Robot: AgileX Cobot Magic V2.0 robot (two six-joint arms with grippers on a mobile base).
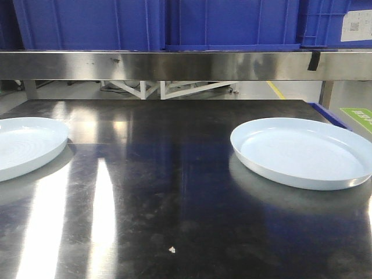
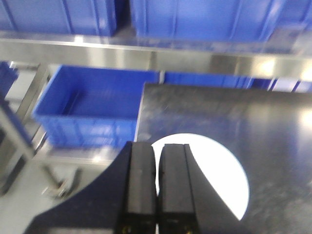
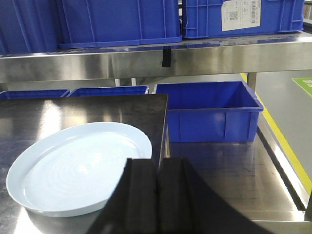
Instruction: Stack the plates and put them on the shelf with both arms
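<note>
Two pale blue-white plates lie apart on the dark steel table point(image 1: 174, 192): one at the left edge point(image 1: 26, 145), one at the right point(image 1: 299, 152). The shelf rail point(image 1: 174, 65) runs across the back with blue crates point(image 1: 232, 23) on top. Neither gripper shows in the front view. In the left wrist view my left gripper point(image 2: 157, 146) is shut and empty, above the near side of the left plate point(image 2: 219, 175). In the right wrist view my right gripper point(image 3: 157, 163) is shut and empty, at the right side of the right plate point(image 3: 73, 168).
An open blue crate point(image 3: 209, 109) stands on a lower steel surface right of the table. Another open blue crate point(image 2: 92, 105) stands left of the table, beside a steel leg point(image 2: 19, 141). The shelf rail point(image 3: 146, 61) stands beyond the table's far edge.
</note>
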